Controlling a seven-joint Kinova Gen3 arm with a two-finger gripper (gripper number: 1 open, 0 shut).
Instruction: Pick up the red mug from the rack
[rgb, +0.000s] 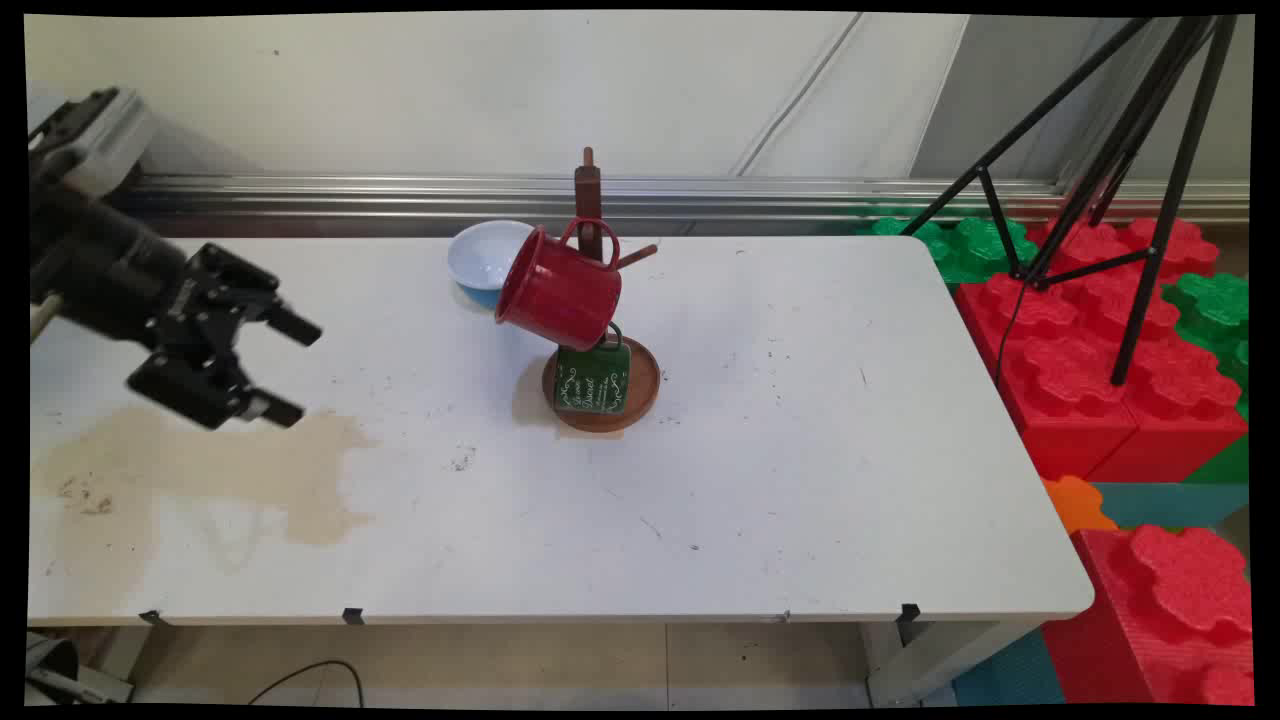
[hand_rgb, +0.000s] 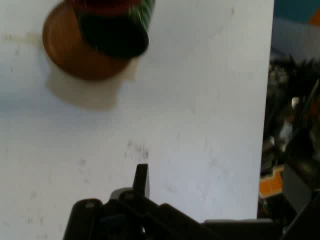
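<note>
A white table (rgb: 800, 450) is filling most of the main view, seen from above its near side, with a pale wall running behind it. At the left, the black gripper (rgb: 290, 368) is hanging above the table's left part, pointing toward the picture's right, and its two fingers are standing apart with nothing between them. Below and beside it, a tan stain (rgb: 240, 470) is spreading across the tabletop (the gripper is not touching it). Well apart from the gripper, near the table's middle, a brown wooden stand (rgb: 588, 195) is rising from a round brown base (rgb: 645, 385). A red mug (rgb: 558, 288) is hanging tilted from the stand, its mouth facing left and downward. Just under it, a green mug (rgb: 592, 378) with white lettering is sitting on the base, touching the red mug's underside or very nearly so. Behind the red mug, a white bowl (rgb: 485, 252) with a blue underside is resting on the table near the far edge. To the right of the table, large red and green blocks (rgb: 1090, 340) are lying stacked, with a black tripod (rgb: 1150, 160) standing over them. In the hand view, the base (hand_rgb: 75, 50) and the green mug (hand_rgb: 117, 32) are showing at the upper left, blurred.
</note>
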